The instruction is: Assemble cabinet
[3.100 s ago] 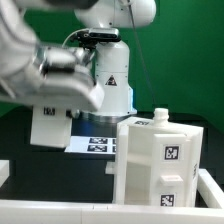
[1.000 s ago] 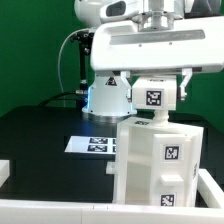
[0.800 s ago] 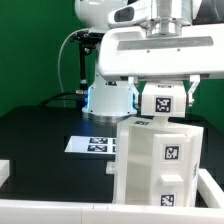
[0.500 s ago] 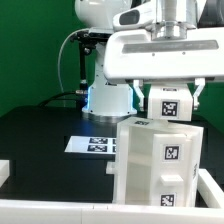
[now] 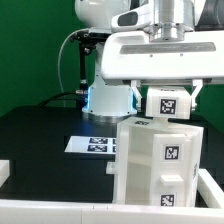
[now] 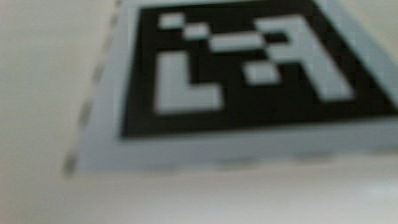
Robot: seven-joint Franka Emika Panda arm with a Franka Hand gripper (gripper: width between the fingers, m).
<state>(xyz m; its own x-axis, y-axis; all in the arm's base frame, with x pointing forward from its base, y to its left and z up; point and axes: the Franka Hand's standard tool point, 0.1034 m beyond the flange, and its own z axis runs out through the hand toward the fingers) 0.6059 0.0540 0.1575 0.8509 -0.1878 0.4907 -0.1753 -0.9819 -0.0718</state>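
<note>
The cabinet body (image 5: 160, 165), a tall white box with square tags on its side, stands at the exterior view's right front. Just above its top hangs a small white tagged block (image 5: 170, 105). My gripper (image 5: 170, 98) is shut on that block, one finger (image 5: 143, 98) on each side of it. The block's underside sits close to the box top; I cannot tell whether they touch. In the wrist view a blurred black-and-white tag (image 6: 249, 70) on a white surface fills the picture, and no fingers show there.
The marker board (image 5: 95, 143) lies flat on the black table behind the box. The arm's white base (image 5: 108, 98) stands at the back. A low white rail (image 5: 60, 212) runs along the front edge, with another piece (image 5: 4, 172) at the exterior view's left.
The gripper has carried the tagged block towards the exterior view's right and slightly up, over the top of the box. In the last half second it has hardly moved.
</note>
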